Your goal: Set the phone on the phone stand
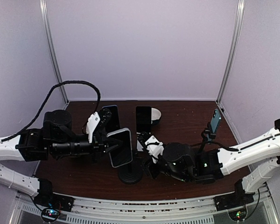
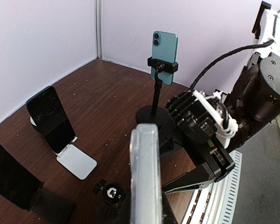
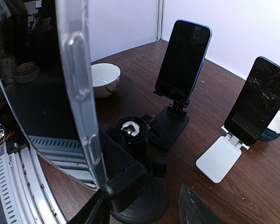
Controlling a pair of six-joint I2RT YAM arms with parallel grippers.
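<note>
My left gripper (image 1: 113, 148) is shut on the phone (image 1: 120, 147), a dark phone in a clear case, and holds it upright over the black phone stand (image 1: 130, 176). In the left wrist view the phone (image 2: 147, 179) shows edge-on, with the stand's ball head (image 2: 113, 193) just to its left. In the right wrist view the phone's (image 3: 80, 98) lower edge sits at the stand's clamp (image 3: 128, 179). My right gripper (image 3: 142, 212) is open, one finger on each side of the stand's round base (image 3: 147, 203); it also shows in the top view (image 1: 149, 161).
A teal phone on a tall stand (image 1: 216, 120) is at the right. A phone on a white folding stand (image 1: 143, 120) has a bowl (image 1: 155, 114) behind it. A phone on a black stand (image 1: 111, 116) is behind my left gripper. Another white bowl (image 3: 105, 79) is nearby.
</note>
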